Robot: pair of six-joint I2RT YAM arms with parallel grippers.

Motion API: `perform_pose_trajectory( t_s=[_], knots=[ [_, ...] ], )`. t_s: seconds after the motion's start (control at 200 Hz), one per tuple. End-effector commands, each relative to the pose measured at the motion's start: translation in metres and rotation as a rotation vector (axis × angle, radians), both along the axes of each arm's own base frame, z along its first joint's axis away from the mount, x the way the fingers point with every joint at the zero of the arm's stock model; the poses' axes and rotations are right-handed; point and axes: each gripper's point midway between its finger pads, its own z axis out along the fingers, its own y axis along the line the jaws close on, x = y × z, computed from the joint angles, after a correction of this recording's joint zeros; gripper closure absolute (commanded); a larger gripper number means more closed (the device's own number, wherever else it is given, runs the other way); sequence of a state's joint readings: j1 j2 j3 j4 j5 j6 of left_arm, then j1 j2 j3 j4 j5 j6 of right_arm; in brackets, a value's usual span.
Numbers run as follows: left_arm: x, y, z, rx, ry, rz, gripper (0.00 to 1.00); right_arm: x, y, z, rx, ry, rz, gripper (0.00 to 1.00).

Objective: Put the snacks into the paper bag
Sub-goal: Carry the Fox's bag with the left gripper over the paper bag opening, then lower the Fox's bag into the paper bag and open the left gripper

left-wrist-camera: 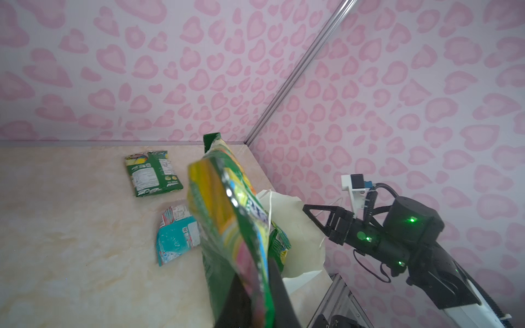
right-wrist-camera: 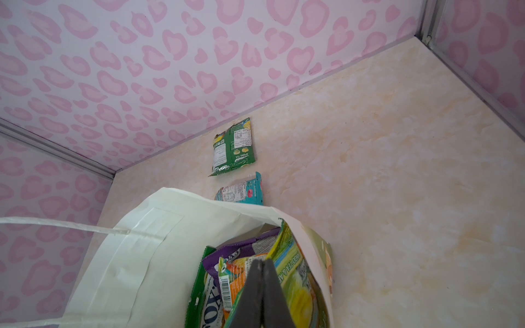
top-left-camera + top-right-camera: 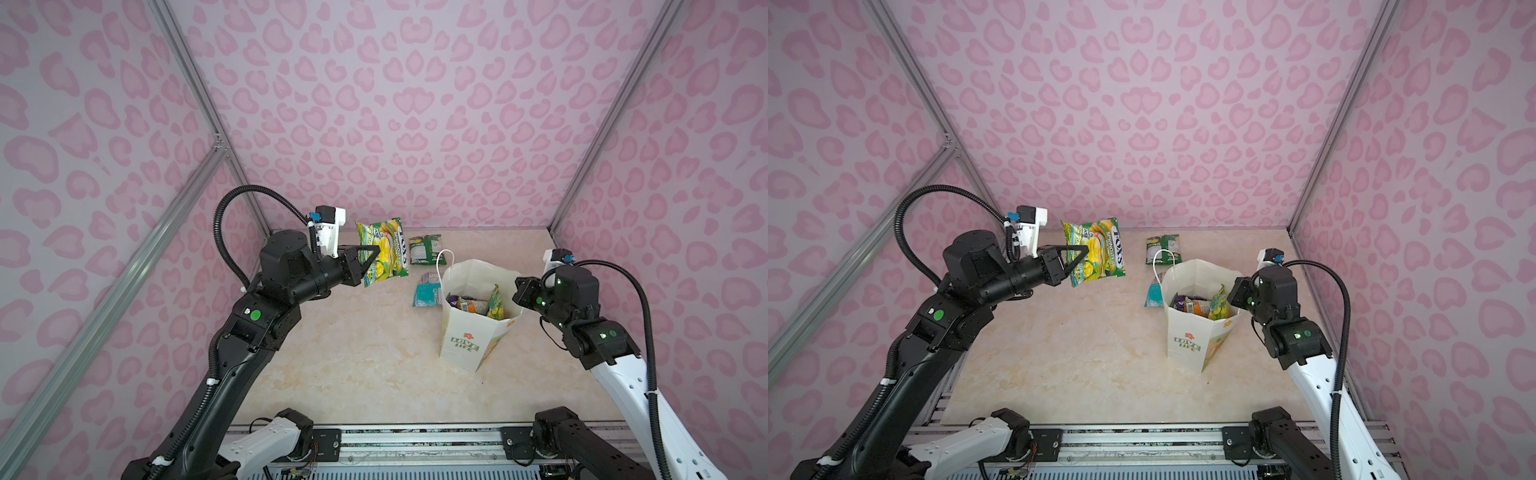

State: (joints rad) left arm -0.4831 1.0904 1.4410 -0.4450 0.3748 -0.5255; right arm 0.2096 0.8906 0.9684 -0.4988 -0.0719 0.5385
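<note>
Fingers (image 1: 281, 295) of the left gripper (image 3: 376, 250) are being largely hidden in the left wrist view by the green-yellow FOX'S packet (image 1: 235, 227). That packet is being blurred there by its closeness, and its lower end is being cut off by the frame. Much of the paper bag (image 1: 301, 227) is being covered behind it in that view. In both top views the bag's contents are being partly screened by its rim. Only the tops of a purple packet, an orange packet and a second green-yellow packet (image 3: 495, 301) are being shown. In the right wrist view the bag's base is being cut off, and one cord handle (image 2: 56, 224) is being run out of frame.

The left gripper is being kept narrowly closed on one edge of the green-yellow FOX'S packet (image 3: 384, 253), which is being held clear of the table (image 3: 353, 365), left of the bag (image 3: 465, 336) and well apart from it.

The right gripper (image 2: 262, 262) is being held over the bag's open mouth with its jaws pressed together and nothing seen between them. Whether the bag is being touched cannot be told.

A dark green packet (image 3: 424, 249) and a teal-white packet (image 3: 426, 291) are being left flat on the table behind the bag, the teal-white one partly hidden by the bag's rim.
</note>
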Motion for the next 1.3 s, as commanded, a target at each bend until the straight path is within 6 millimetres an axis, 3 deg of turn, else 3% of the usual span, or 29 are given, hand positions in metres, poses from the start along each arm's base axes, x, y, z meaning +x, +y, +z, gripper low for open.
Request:
perform_pose_trajectory(
  t_s=[0.0,0.19,0.355,0.57,0.735,0.945,1.295],
  knots=[
    [-0.002,-0.015,0.02,0.009,-0.071,-0.026,0.97,0.002,-0.001,0.004,0.006,-0.025,-0.007,1.0],
    [-0.021,-0.068,0.039,0.036,-0.132,-0.157,0.97,-0.001,-0.003,0.003,-0.001,-0.025,-0.012,1.0],
    [-0.026,-0.115,0.038,0.097,-0.138,-0.232,0.97,-0.004,-0.002,0.0,-0.005,-0.017,-0.006,1.0],
    [-0.031,-0.18,0.015,0.225,-0.116,-0.307,0.97,-0.009,-0.006,0.0,-0.017,-0.026,-0.014,1.0],
    [-0.028,-0.219,-0.022,0.362,-0.049,-0.362,0.97,-0.011,-0.007,-0.002,-0.028,-0.024,-0.013,1.0],
    [-0.017,-0.242,-0.072,0.488,0.042,-0.372,0.97,-0.013,-0.01,-0.003,-0.033,-0.03,-0.021,1.0],
    [-0.021,-0.258,-0.115,0.538,0.154,-0.435,0.97,-0.011,-0.007,-0.004,-0.024,-0.031,-0.009,1.0]
  ],
)
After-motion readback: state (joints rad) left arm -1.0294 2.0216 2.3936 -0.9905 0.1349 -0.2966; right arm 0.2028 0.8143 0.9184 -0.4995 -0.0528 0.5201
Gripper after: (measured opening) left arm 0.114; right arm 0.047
